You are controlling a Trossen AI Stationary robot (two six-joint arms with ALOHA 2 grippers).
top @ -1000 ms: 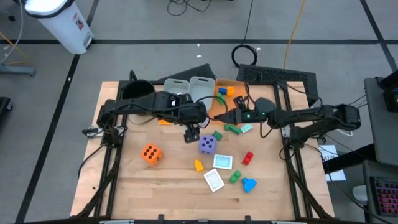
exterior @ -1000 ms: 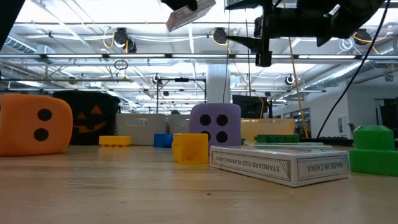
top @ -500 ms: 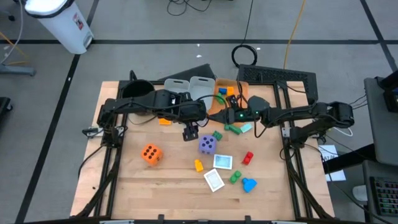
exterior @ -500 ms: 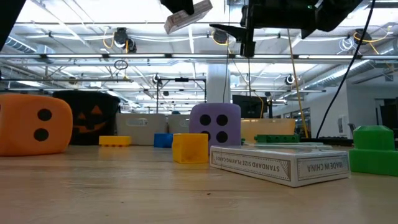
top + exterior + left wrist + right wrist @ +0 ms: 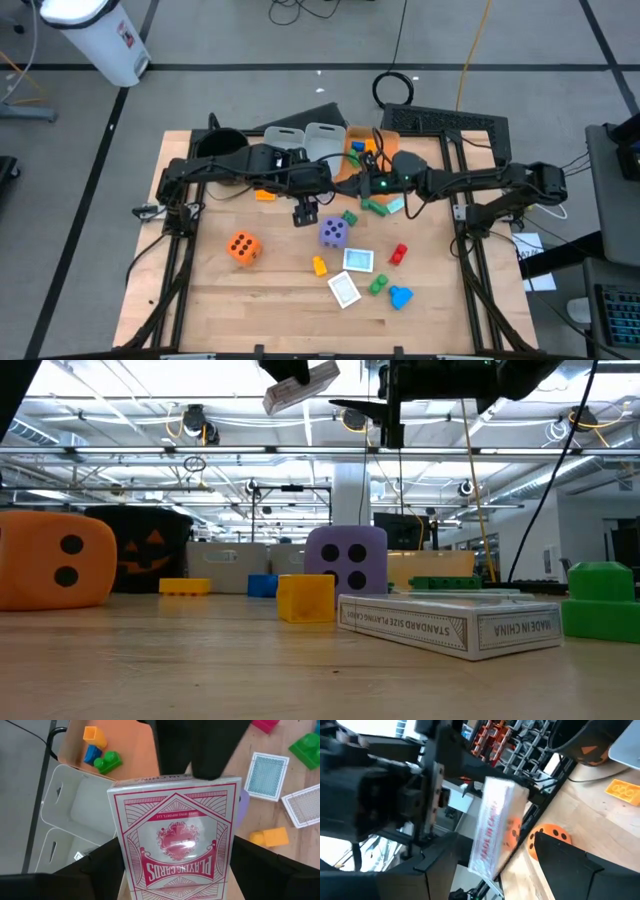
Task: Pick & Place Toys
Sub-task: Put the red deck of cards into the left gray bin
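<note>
My left gripper (image 5: 306, 212) hangs over the middle of the table, shut on a red-and-white playing-card pack (image 5: 175, 830). The low view shows that pack (image 5: 300, 384) high above the table. My right gripper (image 5: 352, 187) points level toward the pack from the table's right, open, with the pack's near end between its fingers. On the table rest a purple die (image 5: 333, 233), an orange die (image 5: 243, 247), a yellow block (image 5: 319, 266), a teal card (image 5: 358, 260), a white card pack (image 5: 345, 290) and small red, green and blue blocks. My left gripper pinches the pack between its two fingers by the two narrow long sides (image 5: 120, 865), near the end that bears the printed words. The fingers (image 5: 95, 870) come slanting down from above. The pack is lifted clear of the table and sits tilted in the hold.
At the table's far side stand two grey bins (image 5: 305, 140), an orange bin (image 5: 352, 160) holding a few blocks, and a black pot (image 5: 220, 148). An orange block (image 5: 264, 195) lies under the left arm. Green blocks (image 5: 375, 207) lie under the right arm.
My right gripper has moved toward the table's left, closer to the held card pack, and risen a little. The left gripper and the pack have kept still.
</note>
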